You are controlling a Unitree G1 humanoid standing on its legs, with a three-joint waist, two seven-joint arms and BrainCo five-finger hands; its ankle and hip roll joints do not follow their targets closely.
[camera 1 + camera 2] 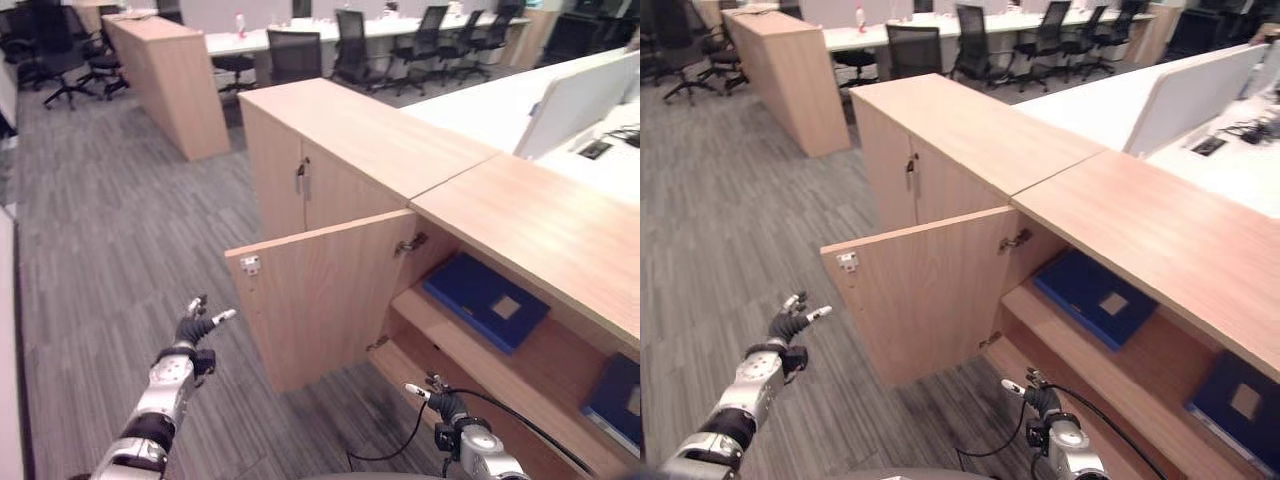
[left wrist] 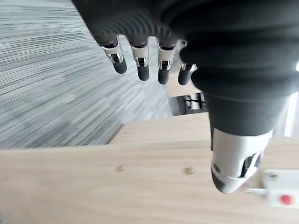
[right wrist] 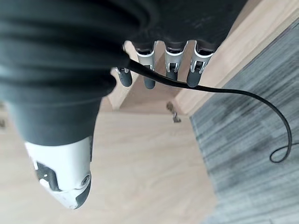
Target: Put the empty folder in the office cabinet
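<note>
A blue folder [image 1: 485, 298] lies flat on the upper shelf inside the wooden office cabinet [image 1: 540, 220]. The cabinet door [image 1: 310, 295] stands swung wide open to the left. My left hand [image 1: 195, 328] hovers open over the carpet, just left of the door's free edge; its fingers [image 2: 140, 65] are spread and hold nothing. My right hand [image 1: 443, 404] is low in front of the cabinet opening, below the shelf, with relaxed fingers [image 3: 173, 65] and nothing in it. A second blue folder [image 1: 615, 395] lies on the same upper shelf at the far right.
A closed cabinet [image 1: 300, 180] adjoins the open one on the left. Another tall wooden unit [image 1: 170, 80] stands further back. Black office chairs [image 1: 350, 45] line a long white table, and white desks [image 1: 520, 110] lie behind the cabinets. Grey carpet [image 1: 110, 230] stretches to the left.
</note>
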